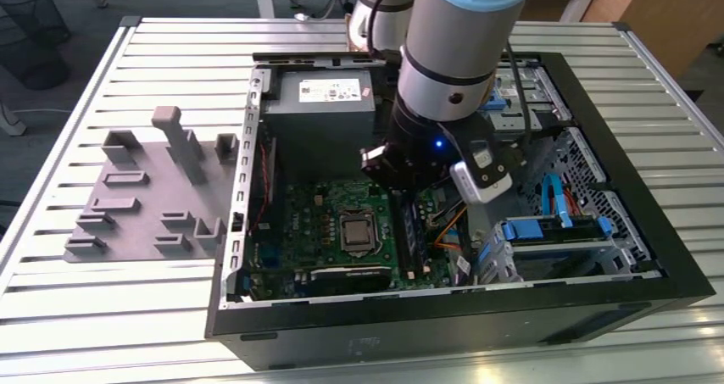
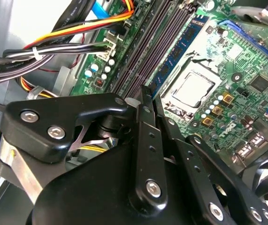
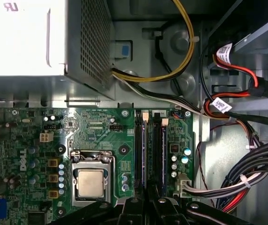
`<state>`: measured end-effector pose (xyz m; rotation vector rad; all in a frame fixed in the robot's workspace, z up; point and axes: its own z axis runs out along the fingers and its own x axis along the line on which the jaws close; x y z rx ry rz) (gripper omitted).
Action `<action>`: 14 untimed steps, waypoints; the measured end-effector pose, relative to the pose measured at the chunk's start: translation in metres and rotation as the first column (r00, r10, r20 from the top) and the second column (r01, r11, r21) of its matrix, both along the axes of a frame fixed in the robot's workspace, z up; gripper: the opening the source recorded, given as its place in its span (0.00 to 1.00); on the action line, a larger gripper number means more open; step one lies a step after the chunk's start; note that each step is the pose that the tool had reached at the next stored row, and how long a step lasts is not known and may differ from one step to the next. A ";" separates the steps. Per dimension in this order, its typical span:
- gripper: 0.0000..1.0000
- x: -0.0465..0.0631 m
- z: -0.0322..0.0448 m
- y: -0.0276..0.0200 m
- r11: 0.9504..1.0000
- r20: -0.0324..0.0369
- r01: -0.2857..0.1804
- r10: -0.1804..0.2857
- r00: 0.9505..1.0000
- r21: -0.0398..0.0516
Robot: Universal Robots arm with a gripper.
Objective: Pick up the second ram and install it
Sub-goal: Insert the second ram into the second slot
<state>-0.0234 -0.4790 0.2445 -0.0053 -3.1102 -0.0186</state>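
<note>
CPU socket (image 3: 90,183) is your datum. Just beside it, toward the exterior view's right, a stick stands in the slots (image 3: 155,150). It is probably the second ram (image 3: 143,150), but that is not certain. The hand (image 2: 145,96) is above it, pressed together, with nothing visibly pinched. Press straight down, evenly.

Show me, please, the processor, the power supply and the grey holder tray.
processor (image 3: 90,183): first wrist view, centre of its metal lid.
power supply (image 1: 320,96): exterior view, its labelled top face.
grey holder tray (image 1: 136,199): exterior view, its flat base.

Metal, plastic and glossy board

Ribbed matt metal tabletop (image 1: 136,53); matt grey plastic holder tray (image 1: 147,193); glossy black end effector (image 2: 145,101); shiny green motherboard (image 3: 96,131); perforated metal power supply (image 3: 89,42).
</note>
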 end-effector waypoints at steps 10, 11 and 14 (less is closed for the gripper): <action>0.14 0.003 -0.0049 -0.0032 1.000 -0.001 0.003 -0.003 1.000 0.003; 0.14 0.003 -0.0051 -0.0036 1.000 -0.001 0.004 -0.004 1.000 0.003; 0.14 0.004 -0.0062 -0.0052 1.000 -0.001 0.009 -0.009 1.000 0.003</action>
